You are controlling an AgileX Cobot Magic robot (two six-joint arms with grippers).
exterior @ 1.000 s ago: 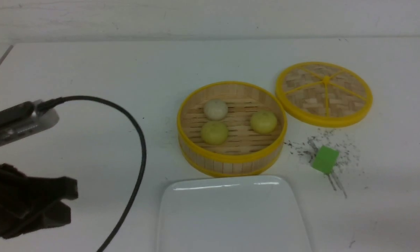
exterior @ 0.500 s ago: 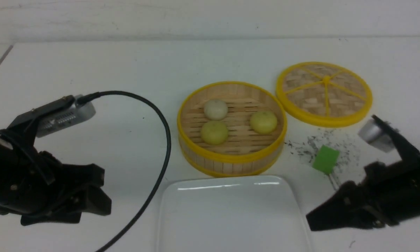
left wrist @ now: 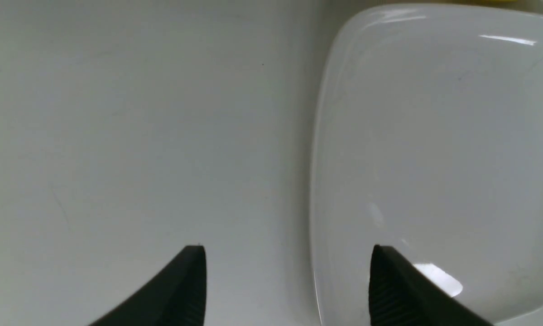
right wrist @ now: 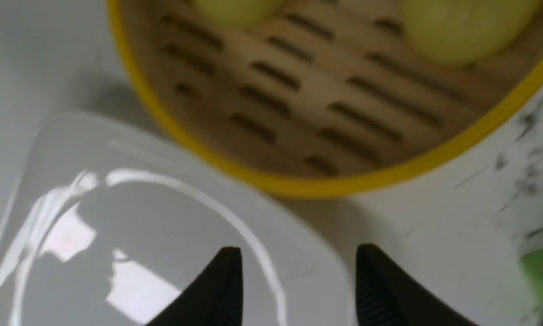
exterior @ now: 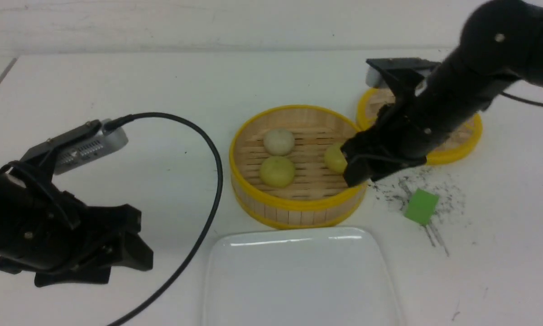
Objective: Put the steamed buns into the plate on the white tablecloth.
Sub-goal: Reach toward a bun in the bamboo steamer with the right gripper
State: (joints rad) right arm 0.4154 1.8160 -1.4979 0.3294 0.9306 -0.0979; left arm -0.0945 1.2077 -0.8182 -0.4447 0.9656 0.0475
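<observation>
I see the white tablecloth [exterior: 140,77] covering the whole table. On it, near centre, sits the bamboo steamer basket [exterior: 294,206]. From the basket, the plate [exterior: 298,280] lies just beside it at 6 o'clock, the woven lid [exterior: 452,154] close by at 2 o'clock, and the green block [exterior: 420,206] at 4 o'clock among dark scribble marks [exterior: 391,192].

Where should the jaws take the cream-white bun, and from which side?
Grip the cream-white bun across its widest middle, coming from straight above. It is a low dome inside the steamer, whose raised wall blocks a sideways approach. A yellow bun sits close on its near side, so probably close left-to-right.
</observation>
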